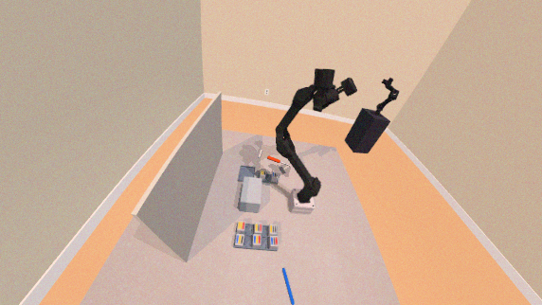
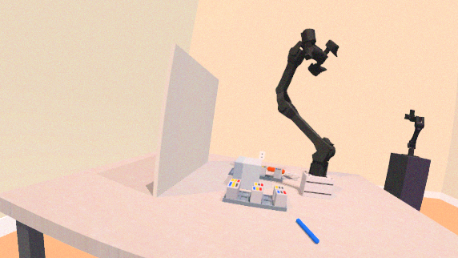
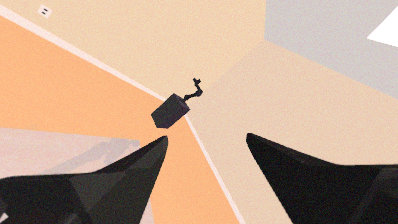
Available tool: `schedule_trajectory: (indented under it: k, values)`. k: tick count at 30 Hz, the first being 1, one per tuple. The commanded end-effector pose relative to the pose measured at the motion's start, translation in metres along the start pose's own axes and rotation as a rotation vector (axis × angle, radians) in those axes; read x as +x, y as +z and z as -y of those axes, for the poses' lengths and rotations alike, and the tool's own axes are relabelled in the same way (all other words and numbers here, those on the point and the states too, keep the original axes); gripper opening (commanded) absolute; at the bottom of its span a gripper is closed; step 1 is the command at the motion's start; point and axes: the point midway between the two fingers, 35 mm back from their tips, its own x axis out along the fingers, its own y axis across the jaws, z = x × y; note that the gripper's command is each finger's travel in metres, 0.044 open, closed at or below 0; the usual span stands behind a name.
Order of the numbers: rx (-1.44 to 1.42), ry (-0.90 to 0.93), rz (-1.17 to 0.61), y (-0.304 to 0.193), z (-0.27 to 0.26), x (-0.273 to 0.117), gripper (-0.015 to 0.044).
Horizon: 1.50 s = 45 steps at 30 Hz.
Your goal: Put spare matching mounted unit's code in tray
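Pointing gripper (image 1: 338,98) (image 2: 327,61) (image 3: 207,138): my fingers wide apart, raised, facing away from the table
Colour-coded blocks (image 1: 257,240) (image 2: 256,195): well below and behind my fingertips, on the six-block rack (image 1: 265,247) (image 2: 256,206); matching one, cannot tell

Looks past the wide-open claw (image 1: 338,99) (image 2: 327,64) (image 3: 207,136) at a dark pedestal (image 1: 367,131) (image 2: 407,180) (image 3: 169,112) bearing a small black arm (image 1: 394,94) (image 2: 415,135) (image 3: 199,92). Shows the counter (image 1: 332,265) (image 2: 160,224) (image 3: 30,155) lower left of the pedestal.
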Motion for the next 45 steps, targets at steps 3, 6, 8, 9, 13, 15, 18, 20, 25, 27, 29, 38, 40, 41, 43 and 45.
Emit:
schedule_trajectory:
  k: [3, 6, 8, 9, 13, 15, 18, 20, 25, 27, 29, 38, 40, 41, 43, 45]
  values:
    - [0.0, 0.0, 0.0, 0.0, 0.0, 0.0, 0.044]
    - [0.0, 0.0, 0.0, 0.0, 0.0, 0.0, 0.044]
    - [0.03, -0.015, -0.019, -0.006, 0.005, 0.002, 0.044]
    - [0.067, -0.036, -0.043, -0.013, 0.01, 0.005, 0.044]
    - [0.193, -0.16, -0.18, -0.052, 0.045, 0.015, 0.044]
    - [0.245, -0.228, -0.249, -0.072, 0.063, 0.016, 0.044]
    - [0.331, -0.347, -0.36, -0.107, 0.091, 0.011, 0.044]
    - [0.391, -0.437, -0.437, -0.131, 0.109, 0.003, 0.044]
    - [0.541, -0.672, -0.614, -0.187, 0.146, -0.035, 0.044]
    - [0.6, -0.771, -0.683, -0.209, 0.157, -0.056, 0.044]
    - [0.66, -0.875, -0.752, -0.229, 0.165, -0.082, 0.044]
    - [0.92, -1.357, -1.016, -0.29, 0.163, -0.218, 0.044]
    - [0.968, -1.464, -1.059, -0.295, 0.156, -0.249, 0.044]
    - [0.993, -1.518, -1.078, -0.296, 0.151, -0.265, 0.044]
    - [1.042, -1.627, -1.114, -0.297, 0.139, -0.295, 0.044]
    - [1.09, -1.737, -1.145, -0.296, 0.124, -0.324, 0.044]
